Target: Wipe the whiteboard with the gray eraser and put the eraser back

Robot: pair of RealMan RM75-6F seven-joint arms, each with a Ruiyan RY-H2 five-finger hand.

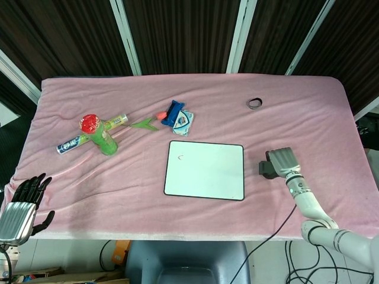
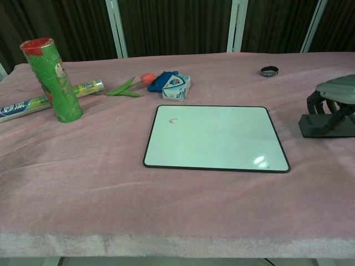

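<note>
The whiteboard [image 1: 205, 170] [image 2: 216, 137] lies flat in the middle of the pink table, with a small red mark [image 2: 174, 120] near its far left corner. The gray eraser [image 1: 264, 168] [image 2: 320, 127] rests on the cloth just to the right of the board. My right hand [image 1: 282, 161] [image 2: 335, 92] sits on top of it, fingers curled down around it; the eraser still touches the table. My left hand [image 1: 23, 204] hangs beyond the table's near left corner, fingers apart and holding nothing.
A green can [image 1: 98, 133] [image 2: 54, 79] with a red lid stands at the left beside a lying tube [image 2: 33, 101]. A tulip [image 2: 132, 85] and a blue packet [image 1: 177, 116] lie behind the board. A black ring [image 1: 254, 103] [image 2: 269, 71] lies far right.
</note>
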